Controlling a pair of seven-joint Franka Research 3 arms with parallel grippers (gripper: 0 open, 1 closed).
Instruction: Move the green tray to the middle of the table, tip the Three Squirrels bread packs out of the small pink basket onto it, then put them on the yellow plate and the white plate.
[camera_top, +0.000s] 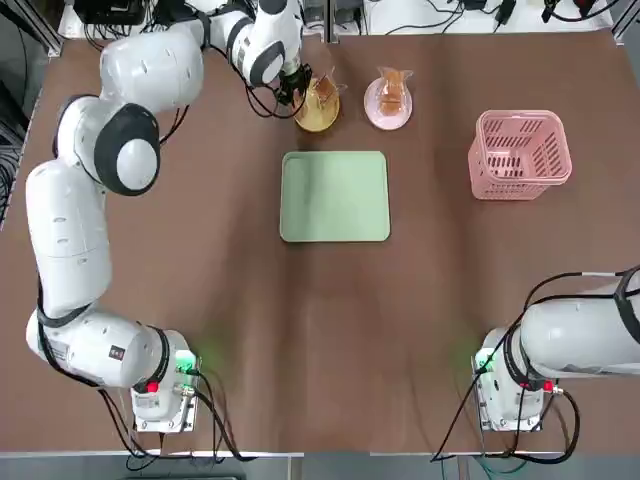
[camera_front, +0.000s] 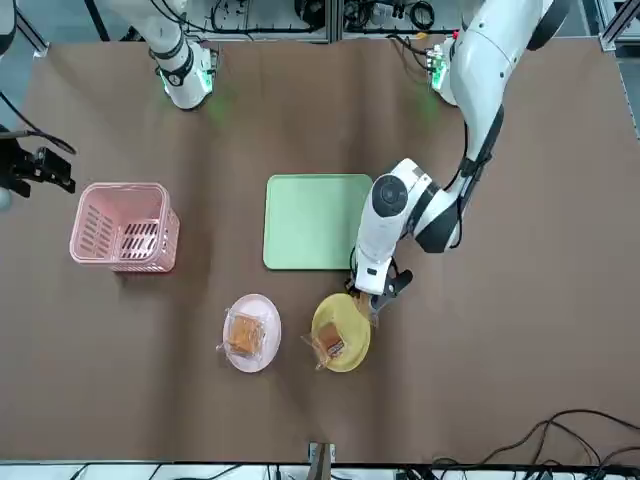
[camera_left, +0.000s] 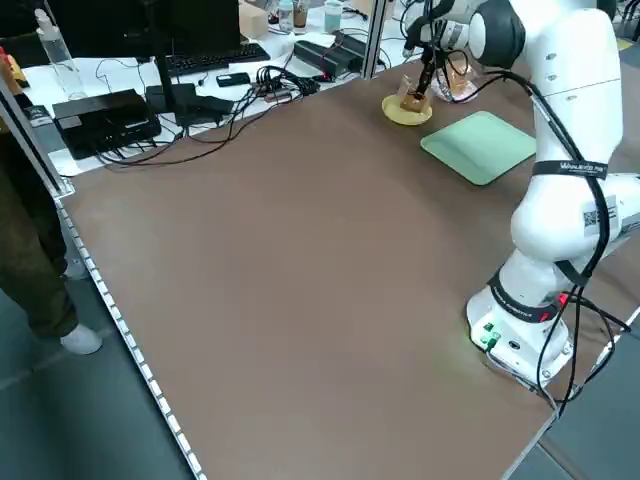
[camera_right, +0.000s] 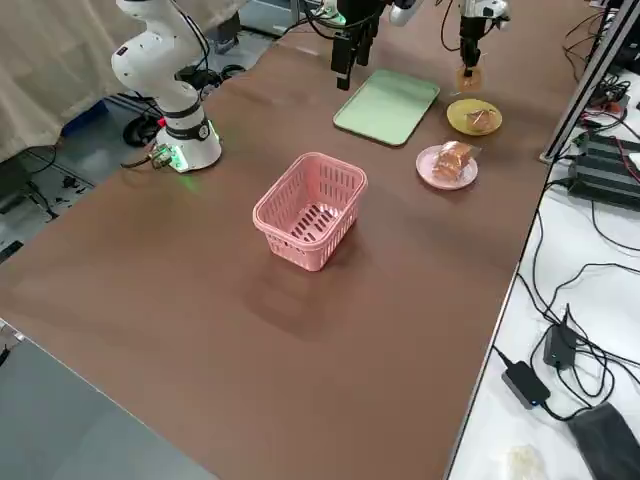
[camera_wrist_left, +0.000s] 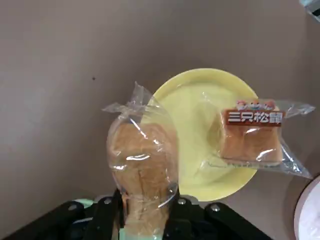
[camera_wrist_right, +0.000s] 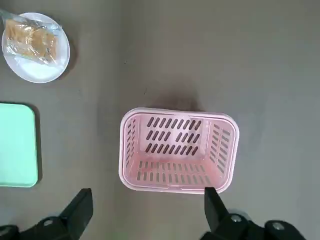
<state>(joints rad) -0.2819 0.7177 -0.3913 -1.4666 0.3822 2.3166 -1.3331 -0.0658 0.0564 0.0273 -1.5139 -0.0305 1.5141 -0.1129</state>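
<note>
My left gripper (camera_wrist_left: 142, 212) is opening around a Three Squirrels bread pack (camera_wrist_left: 142, 165), which hangs upright just above the near edge of the yellow plate (camera_wrist_left: 190, 105). Another pack (camera_wrist_left: 252, 135) lies flat on that plate (camera_top: 312, 125). Beside it, the white plate (camera_top: 388, 125) carries one bread pack (camera_top: 392, 92). The green tray (camera_top: 335, 196) lies bare in the middle of the table. On the robot's right side the small pink basket (camera_top: 515, 178) stands upright and empty. High over it my right gripper (camera_wrist_right: 147, 212) stands open and holds nothing.
Both plates sit in a row just beyond the tray's far edge. Cables, a keyboard and boxes lie on the bench (camera_left: 150, 90) past the table's far side. Wide bare tabletop (camera_top: 330, 340) stretches between the tray and the arms' bases.
</note>
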